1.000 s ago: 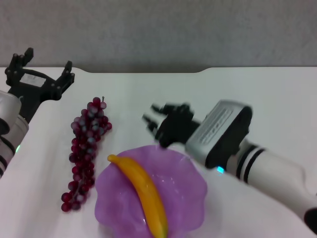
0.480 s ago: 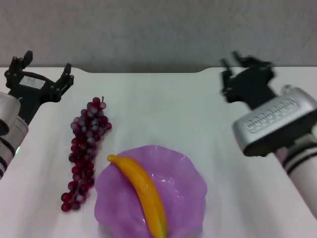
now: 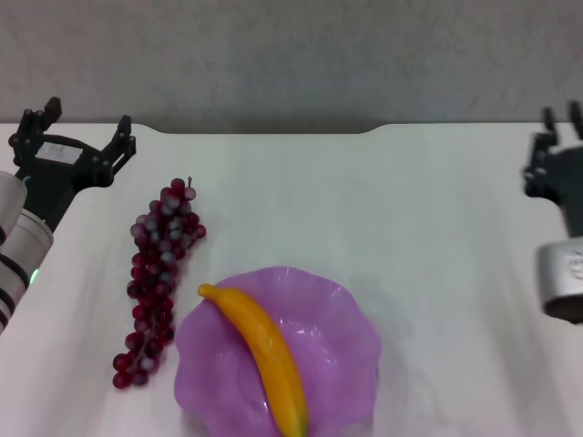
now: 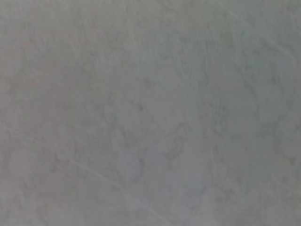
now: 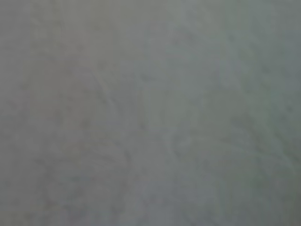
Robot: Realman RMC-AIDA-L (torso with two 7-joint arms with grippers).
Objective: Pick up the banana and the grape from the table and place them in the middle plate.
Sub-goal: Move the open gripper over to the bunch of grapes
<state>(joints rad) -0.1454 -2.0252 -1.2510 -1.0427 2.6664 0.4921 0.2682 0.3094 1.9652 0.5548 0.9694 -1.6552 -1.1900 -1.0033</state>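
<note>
Soft even light, faint shadows, head view slightly hazy, wrist views featureless grey blur

You are looking at a grey textured wall [image 3: 291, 59] standing behind the far edge, filling both wrist views.

White table [image 3: 364, 200] carries grape [image 3: 155, 278], middle plate [image 3: 351, 328]

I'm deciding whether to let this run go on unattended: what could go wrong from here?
1. The banana lies across the middle plate with its tip over the near rim; a nudge might roll it out.
2. The grape bunch lies on the table close beside the plate; the open left end effector could bump the plate when grasping it.
3. The long bunch may sag or slip when lifted.
</note>
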